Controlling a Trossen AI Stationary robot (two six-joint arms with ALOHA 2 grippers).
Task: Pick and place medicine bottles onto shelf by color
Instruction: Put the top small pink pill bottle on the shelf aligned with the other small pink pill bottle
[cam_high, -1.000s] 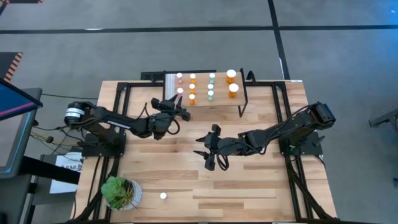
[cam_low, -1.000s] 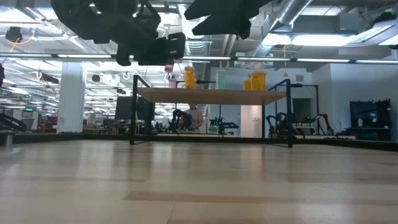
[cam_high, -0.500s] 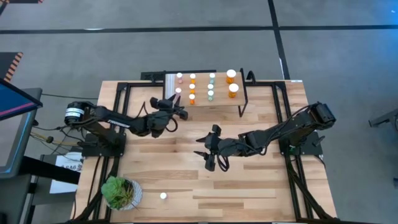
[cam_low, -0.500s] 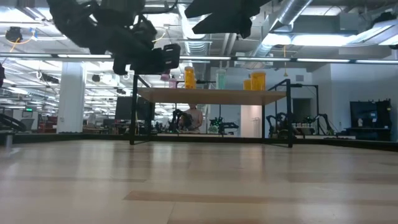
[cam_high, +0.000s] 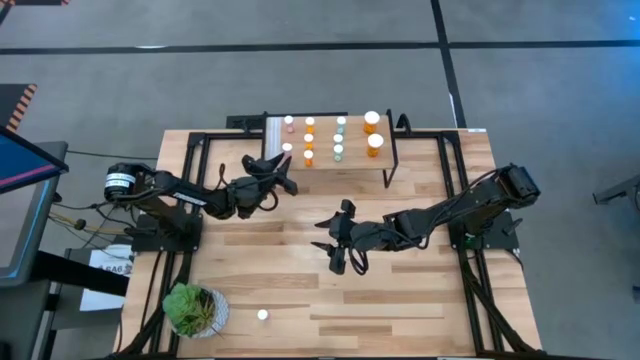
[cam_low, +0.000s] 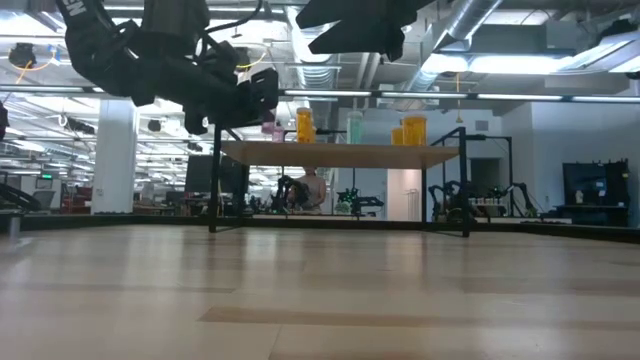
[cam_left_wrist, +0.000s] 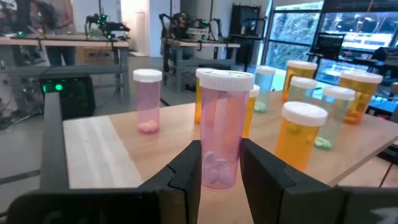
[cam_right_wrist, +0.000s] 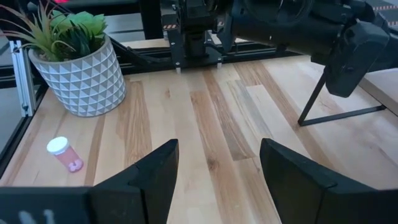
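- Even, bright overhead light falls on the table (cam_high: 400, 300) in the high view, and shadows there are soft and faint.
- In the low view, ceiling strip lights glare white, and the arms show as dark silhouettes against them.
- The near tabletop in the low view is blurred.
- In the left wrist view, daylight comes through windows, and the background is soft.
- The fingers (cam_right_wrist: 155, 177) in the right wrist view are out of focus.

Pink bottle (cam_left_wrist: 222, 127), white cap; white triangle-patterned pot (cam_right_wrist: 79, 78), green plant (cam_right_wrist: 61, 28).
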